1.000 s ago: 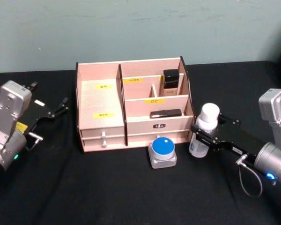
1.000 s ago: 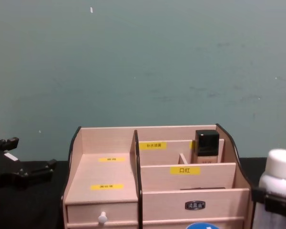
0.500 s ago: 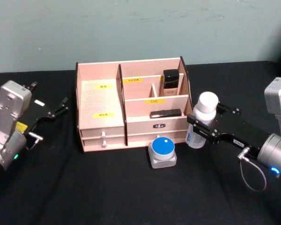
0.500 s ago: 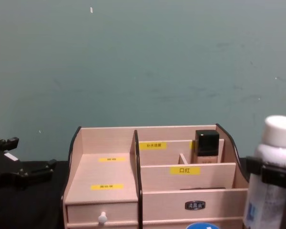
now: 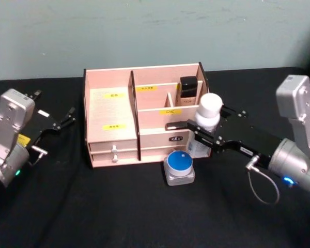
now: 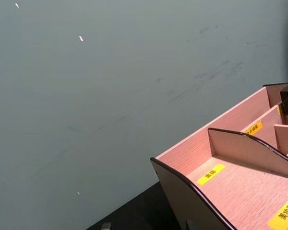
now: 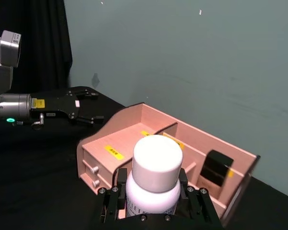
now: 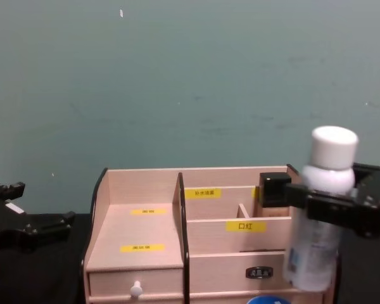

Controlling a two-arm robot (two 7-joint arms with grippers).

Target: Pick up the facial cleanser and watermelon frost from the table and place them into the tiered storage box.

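From the head camera, the right gripper reaches in from the right with its fingers clamped on the cleanser bottle. The bottle stands upright between them, white cap above the fingers and body below. The wooden organiser lies just beyond the fingers, its right end behind the bottle. I cannot tell whether the bottle's base is over a compartment or before the front wall. The blue-lidded jar sits on the black cloth just below the fingertips, on the robot's side, apart from them. A black-capped bottle stands in a back compartment, beyond the fingers. The left gripper rests just to the organiser's left, fingers apart and holding nothing.

The left wrist camera shows the organiser's dark-edged side wall and yellow labels against a grey-green wall.

At the right wrist, the fingers grip the bottle below its cap. The organiser lies beyond it, and the left gripper farther off with fingers spread.

From the chest, the right gripper crosses the bottle at its upper body. The jar's lid peeks in below the fingers. The left gripper is close to the organiser, on its left.
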